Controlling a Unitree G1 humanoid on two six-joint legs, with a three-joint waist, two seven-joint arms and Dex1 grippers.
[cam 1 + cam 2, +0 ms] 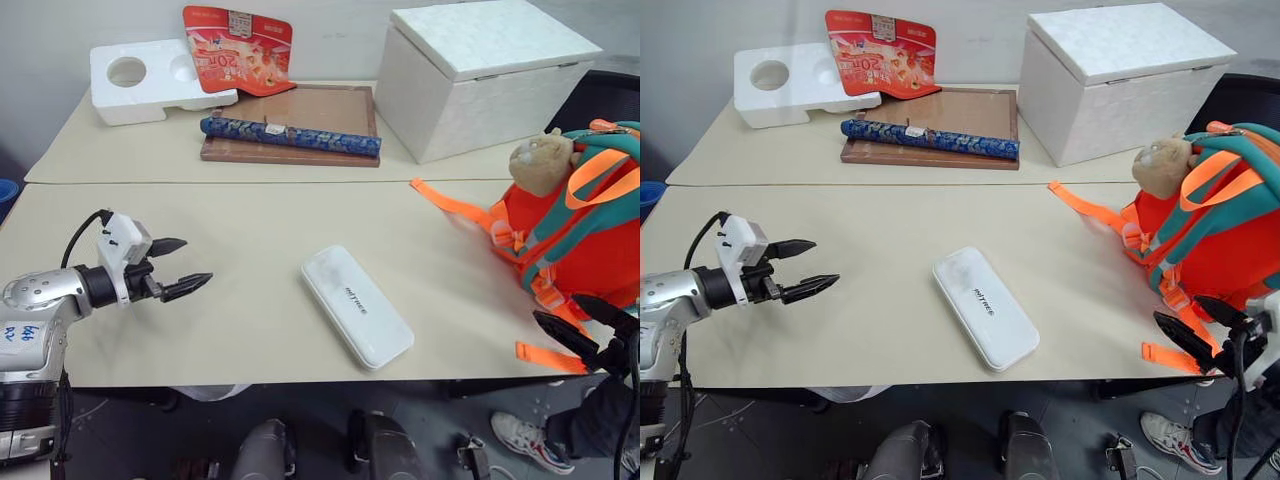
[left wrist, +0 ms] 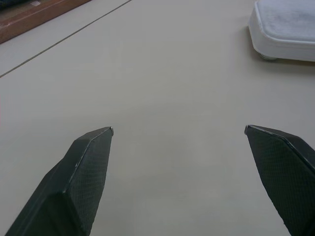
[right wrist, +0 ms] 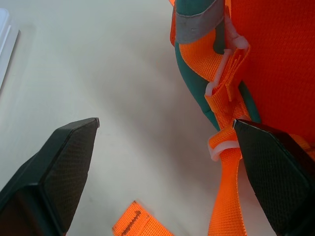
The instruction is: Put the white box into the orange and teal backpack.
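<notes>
Left eye view looks down on a beige table (image 1: 250,330) where the flat white rounded box (image 1: 357,306) with small grey lettering lies diagonally near the front edge, touched by nothing. The small orange backpack with teal trim (image 1: 585,225) stands at the table's right end, a tan plush animal (image 1: 540,160) at its top and orange webbing strips trailing over the tabletop. The left gripper (image 1: 185,268) hovers over the table's left part, well apart from the box, its two black fingers spread and empty. The right gripper (image 1: 575,325) sits low at the backpack's front, near its dangling straps; the right wrist view shows its fingers (image 3: 59,167) wide apart, holding nothing, one close beside an orange strap (image 3: 224,196).
</notes>
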